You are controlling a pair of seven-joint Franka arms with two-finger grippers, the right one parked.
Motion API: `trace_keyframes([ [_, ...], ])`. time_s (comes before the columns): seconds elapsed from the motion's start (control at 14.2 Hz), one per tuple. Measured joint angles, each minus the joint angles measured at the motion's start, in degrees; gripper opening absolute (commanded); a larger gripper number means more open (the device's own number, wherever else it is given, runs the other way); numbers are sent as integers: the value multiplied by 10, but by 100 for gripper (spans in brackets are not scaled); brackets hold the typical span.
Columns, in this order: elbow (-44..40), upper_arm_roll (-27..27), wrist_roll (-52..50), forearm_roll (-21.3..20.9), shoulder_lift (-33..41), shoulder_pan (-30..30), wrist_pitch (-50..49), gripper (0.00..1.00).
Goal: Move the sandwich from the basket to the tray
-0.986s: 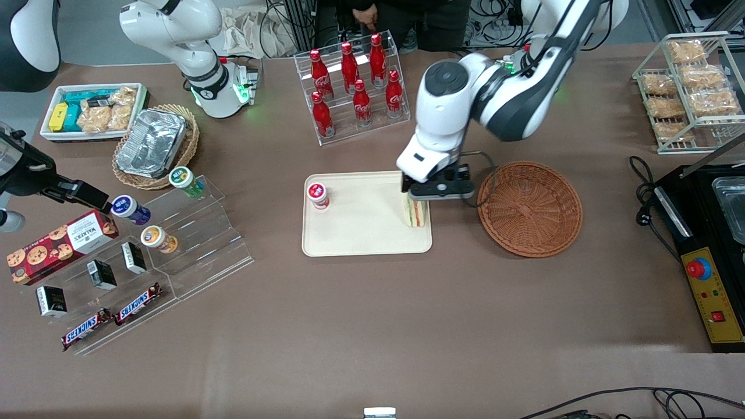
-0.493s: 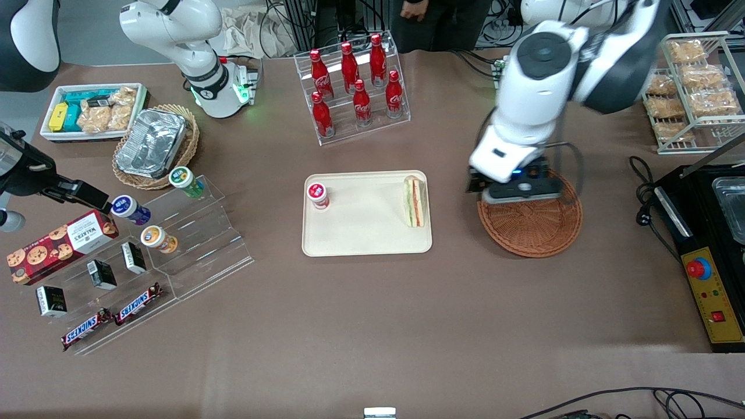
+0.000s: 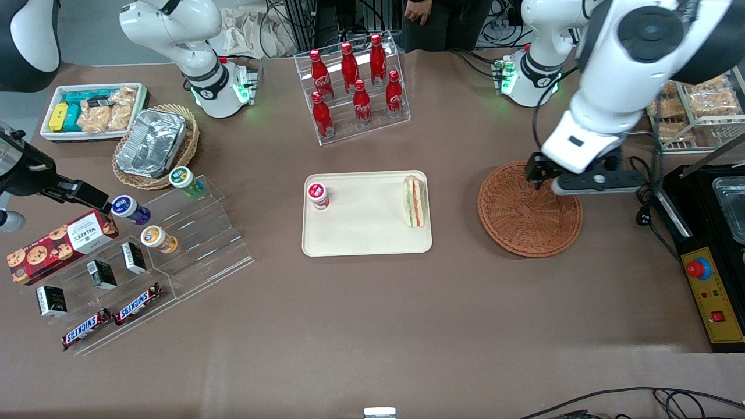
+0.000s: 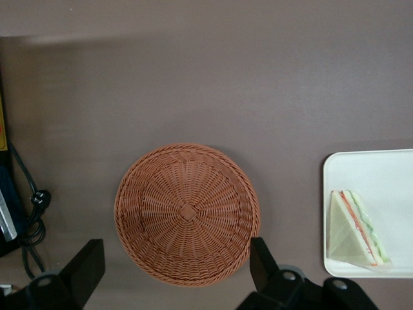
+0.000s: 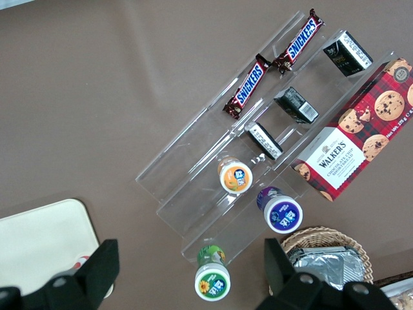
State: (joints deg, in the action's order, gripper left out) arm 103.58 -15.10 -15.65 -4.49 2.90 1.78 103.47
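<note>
The sandwich (image 3: 415, 202) (image 4: 355, 229), a white wedge with red and green layers, stands on its edge on the cream tray (image 3: 366, 230) (image 4: 387, 174), at the tray's end nearest the basket. The reddish-brown wicker basket (image 3: 524, 224) (image 4: 187, 213) lies beside the tray and holds nothing. My left gripper (image 3: 585, 181) (image 4: 175, 271) hangs high over the basket's rim, on the side toward the working arm's end. It is open wide, with nothing between its fingers (image 4: 264, 261).
A red-capped jar (image 3: 317, 195) stands on the tray's other end. A rack of red bottles (image 3: 356, 87) is farther from the camera. A wire rack of bagged pastries (image 3: 689, 87), a black control box (image 3: 707, 279) and a cable (image 3: 643, 201) lie toward the working arm's end.
The gripper has left the sandwich standing on the tray and has risen and swung over the basket toward the working arm's end. The sandwich has not moved since half a second ago.
</note>
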Motion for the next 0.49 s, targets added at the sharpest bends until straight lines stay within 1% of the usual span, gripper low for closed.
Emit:
trace_keyframes([
  [0.14,3,67,60,32,12,24,-6,100],
  [0.21,4,89,85,41,17,28,-7,100],
  [0.35,4,109,121,45,23,31,-7,100],
  [0.49,4,113,145,46,24,33,-7,100],
])
